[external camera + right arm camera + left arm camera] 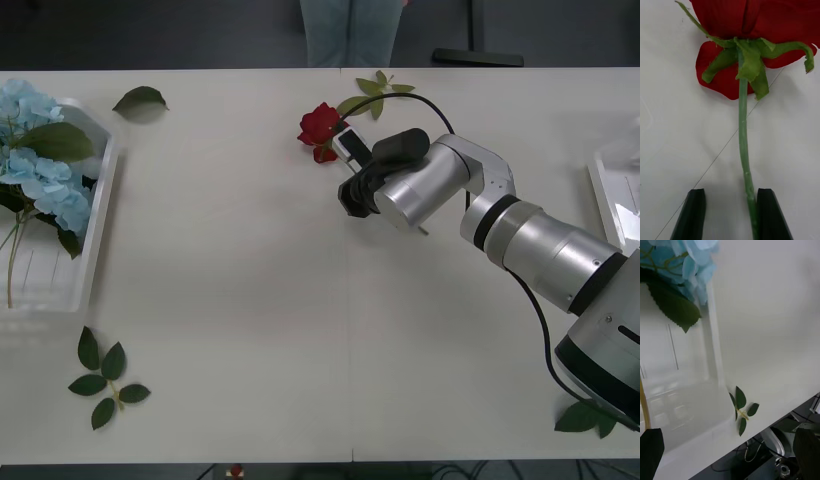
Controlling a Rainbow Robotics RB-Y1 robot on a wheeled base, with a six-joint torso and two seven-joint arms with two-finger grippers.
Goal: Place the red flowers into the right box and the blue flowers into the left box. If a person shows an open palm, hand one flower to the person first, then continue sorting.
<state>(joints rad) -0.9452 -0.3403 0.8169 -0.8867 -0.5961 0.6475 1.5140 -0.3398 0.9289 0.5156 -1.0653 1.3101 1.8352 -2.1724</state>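
A red flower [320, 126] lies on the white table [250, 300] near the far edge, at the middle. My right gripper [347, 148] sits just to the right of the bloom. In the right wrist view the bloom [752, 22] is close ahead and its green stem [744, 150] runs back between the black fingers [690, 215]. The right gripper [730, 215] is open, with the stem against one finger. Blue flowers [40, 160] lie in the left box [100, 230]. The left gripper [728, 453] hangs open above that box's corner [713, 352], near a blue flower [688, 262]. The right box [605, 195] shows at the right edge.
Loose leaf sprigs lie at the front left [103, 380], the far left [140, 98], the front right [585, 417] and behind the rose [375, 92]. A person [350, 30] stands beyond the table's far edge. The table's front edge [763, 423] runs near the left gripper.
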